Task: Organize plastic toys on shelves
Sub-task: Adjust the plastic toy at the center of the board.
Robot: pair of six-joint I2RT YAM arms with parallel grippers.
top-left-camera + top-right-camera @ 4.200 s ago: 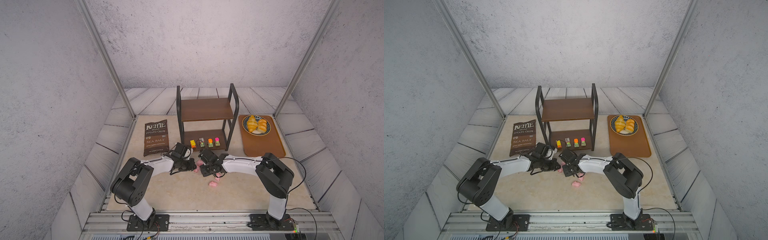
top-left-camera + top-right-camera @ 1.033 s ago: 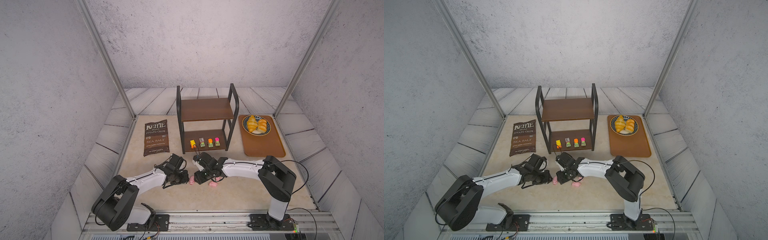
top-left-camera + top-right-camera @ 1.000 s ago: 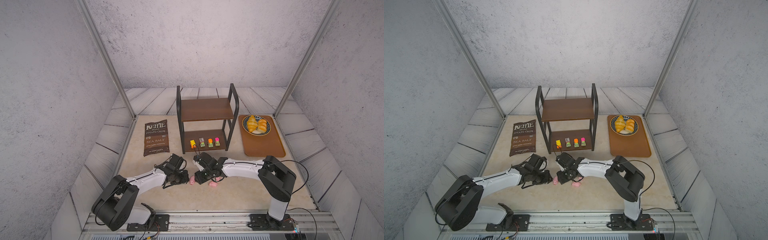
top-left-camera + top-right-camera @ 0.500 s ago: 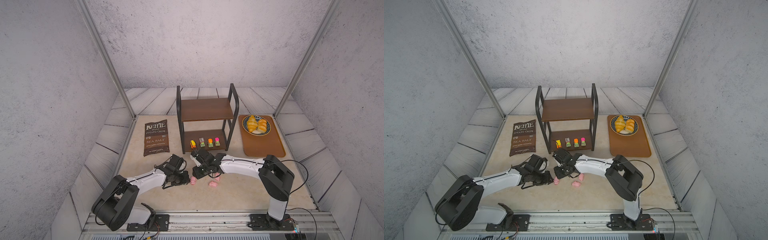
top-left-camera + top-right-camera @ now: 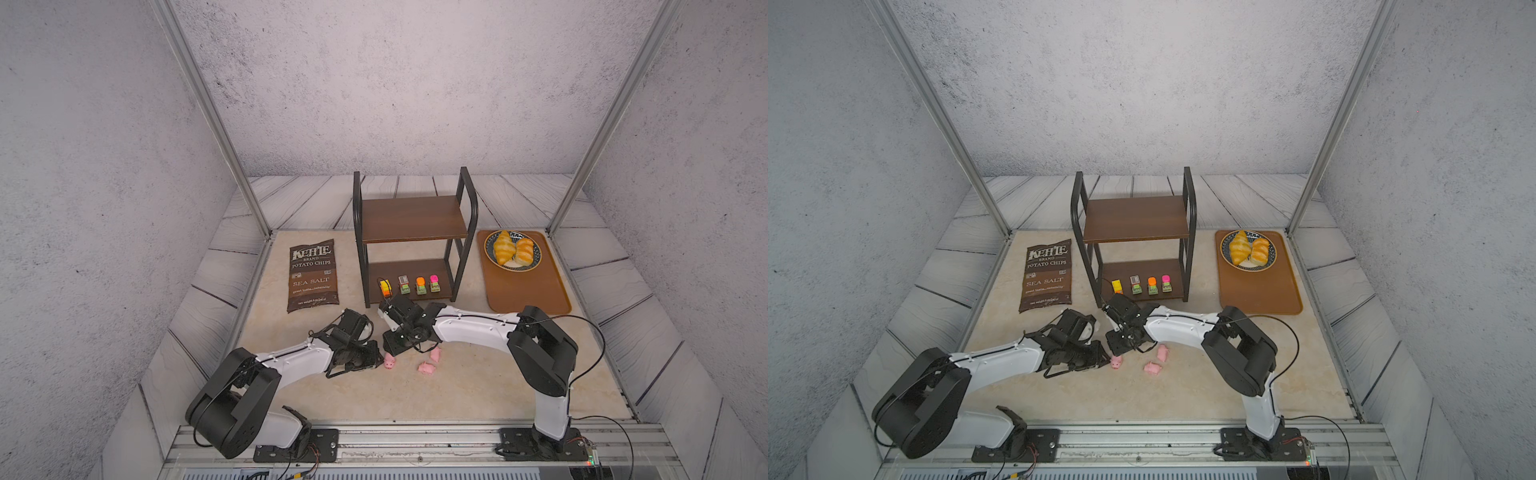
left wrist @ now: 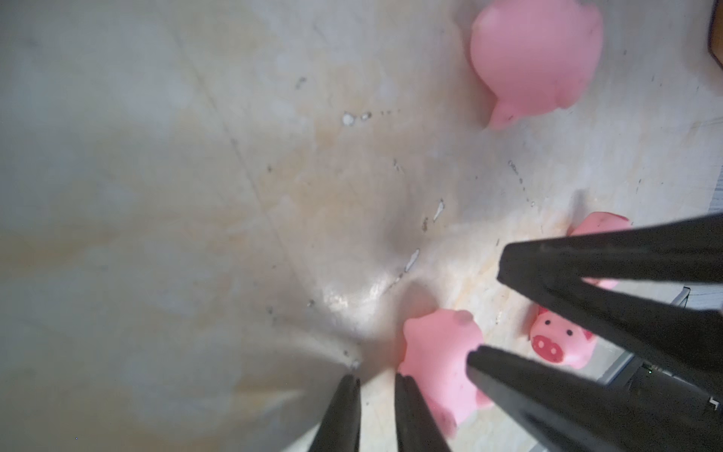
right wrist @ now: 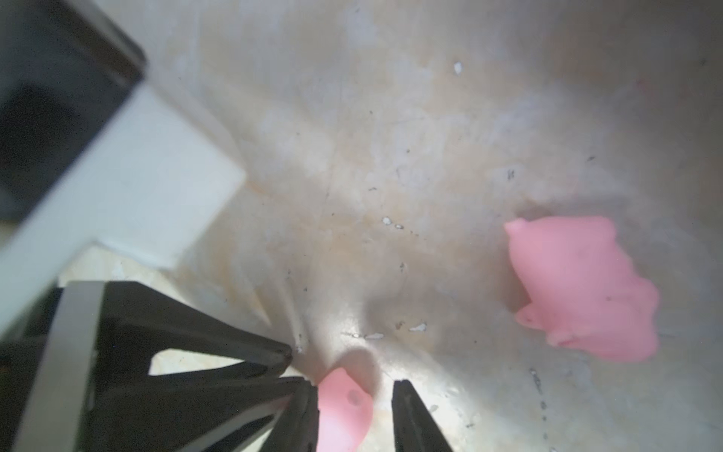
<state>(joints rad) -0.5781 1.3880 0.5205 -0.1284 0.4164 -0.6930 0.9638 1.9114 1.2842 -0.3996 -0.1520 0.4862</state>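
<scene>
Rounded glossy pink pigs (image 5: 427,368) lie on mottled beige tabletop (image 5: 457,386).

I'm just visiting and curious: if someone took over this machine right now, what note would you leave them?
Left gripper: almost shut, empty, low over the table.
Right gripper: open, jaws straddling a pig on the table, not clamped.
Done: four trucks lined up on the lower shelf.
Left: all four pigs, loose on the table. Top shelf bare.
</scene>
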